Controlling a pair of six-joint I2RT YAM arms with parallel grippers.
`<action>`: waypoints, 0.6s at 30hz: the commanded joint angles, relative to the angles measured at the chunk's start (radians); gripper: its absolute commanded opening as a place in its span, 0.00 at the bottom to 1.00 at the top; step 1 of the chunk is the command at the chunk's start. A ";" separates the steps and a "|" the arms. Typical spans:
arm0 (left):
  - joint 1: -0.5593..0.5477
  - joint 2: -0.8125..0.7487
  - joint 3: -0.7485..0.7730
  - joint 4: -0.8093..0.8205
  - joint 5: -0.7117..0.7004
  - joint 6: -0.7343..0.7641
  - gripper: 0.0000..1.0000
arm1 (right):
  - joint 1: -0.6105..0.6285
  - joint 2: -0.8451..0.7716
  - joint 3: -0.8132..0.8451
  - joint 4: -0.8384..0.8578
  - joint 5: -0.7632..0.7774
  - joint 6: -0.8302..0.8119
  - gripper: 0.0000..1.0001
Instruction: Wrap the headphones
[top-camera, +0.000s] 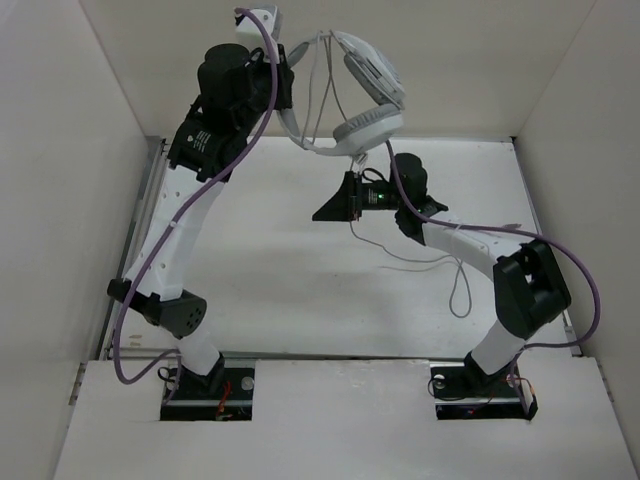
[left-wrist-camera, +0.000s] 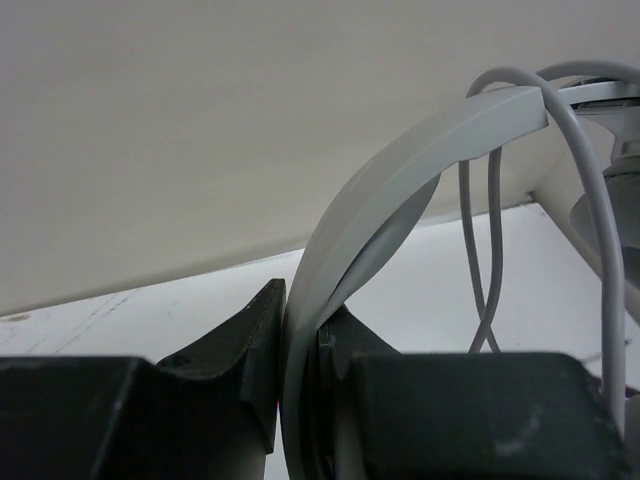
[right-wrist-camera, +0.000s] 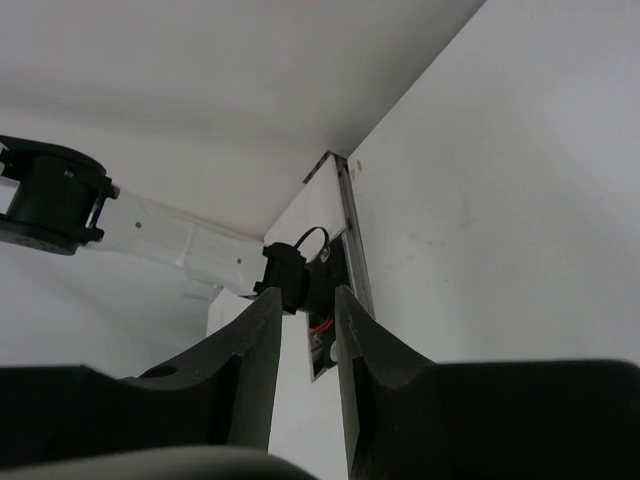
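Observation:
The white and light-grey headphones (top-camera: 370, 95) hang high in the air at the back of the top view, earcups to the right. My left gripper (top-camera: 288, 105) is shut on their curved headband (left-wrist-camera: 400, 190); in the left wrist view it (left-wrist-camera: 300, 305) pinches the band between both black fingers. The thin grey cable (top-camera: 420, 262) hangs in loops beside the band (left-wrist-camera: 490, 250), passes by my right gripper and trails onto the table. My right gripper (top-camera: 320, 212) sits below the earcups, pointing left. Its jaws (right-wrist-camera: 305, 300) stand slightly apart with nothing between them.
White walls enclose the table (top-camera: 280, 270) on the left, back and right. Thick purple arm cables (top-camera: 590, 290) run along both arms. The right wrist view looks toward the left arm (right-wrist-camera: 150, 235) and the left wall corner.

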 joint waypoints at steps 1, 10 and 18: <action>0.023 -0.009 0.065 0.171 -0.147 -0.070 0.00 | 0.045 -0.065 0.010 0.046 -0.007 -0.028 0.34; 0.008 0.039 0.097 0.194 -0.224 -0.102 0.00 | 0.142 -0.031 0.140 -0.292 0.119 -0.313 0.29; 0.040 0.062 0.118 0.202 -0.254 -0.108 0.00 | 0.192 -0.024 0.189 -0.485 0.323 -0.513 0.27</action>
